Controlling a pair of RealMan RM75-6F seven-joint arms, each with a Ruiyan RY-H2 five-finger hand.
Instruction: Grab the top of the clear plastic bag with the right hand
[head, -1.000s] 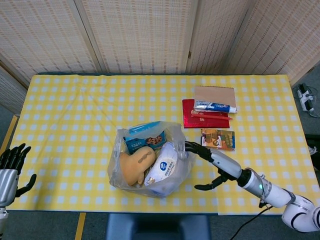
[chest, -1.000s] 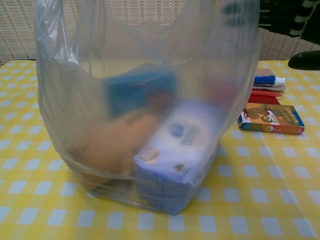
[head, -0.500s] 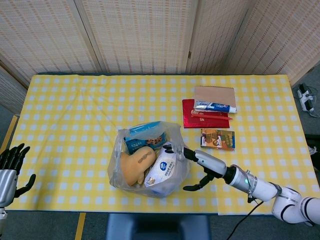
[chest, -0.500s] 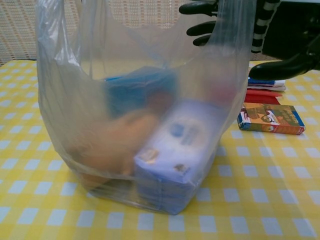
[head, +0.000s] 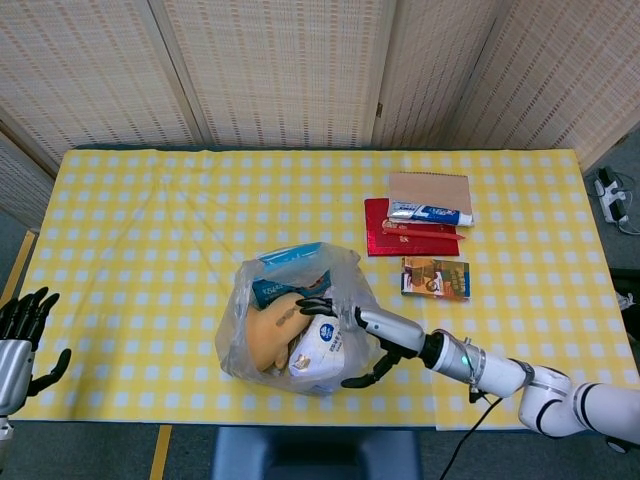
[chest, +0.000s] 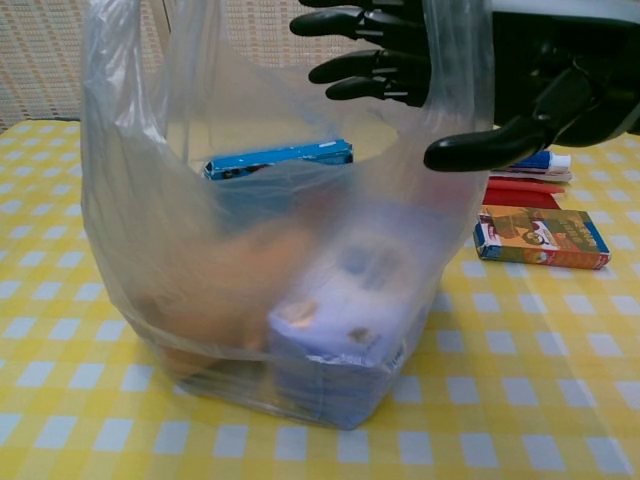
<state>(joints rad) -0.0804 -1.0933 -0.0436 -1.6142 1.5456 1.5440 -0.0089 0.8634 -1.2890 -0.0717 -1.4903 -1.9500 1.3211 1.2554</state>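
Observation:
The clear plastic bag (head: 240, 345) stands near the table's front edge and fills the chest view (chest: 150, 200). It holds a blue snack pack (chest: 280, 158), a tan soft item (head: 268, 332) and a white-blue pack (chest: 350, 300). My right hand (head: 350, 340) straddles the bag's upper right rim. In the chest view the right hand (chest: 400, 60) has its fingers reaching inside the opening and the thumb outside the film, with a wide gap between them. It grips nothing. My left hand (head: 22, 335) hangs spread at the table's left front corner, far from the bag.
An orange box (head: 435, 277) lies right of the bag. Behind it are a red booklet (head: 400, 238), a toothpaste tube (head: 430, 212) and a brown notebook (head: 430, 188). The yellow checked tablecloth (head: 150, 230) covers the table; its front edge runs just below the bag.
My right hand has moved left from beside the bag to its top; the fingers now reach into the opening and the rim has shifted left.

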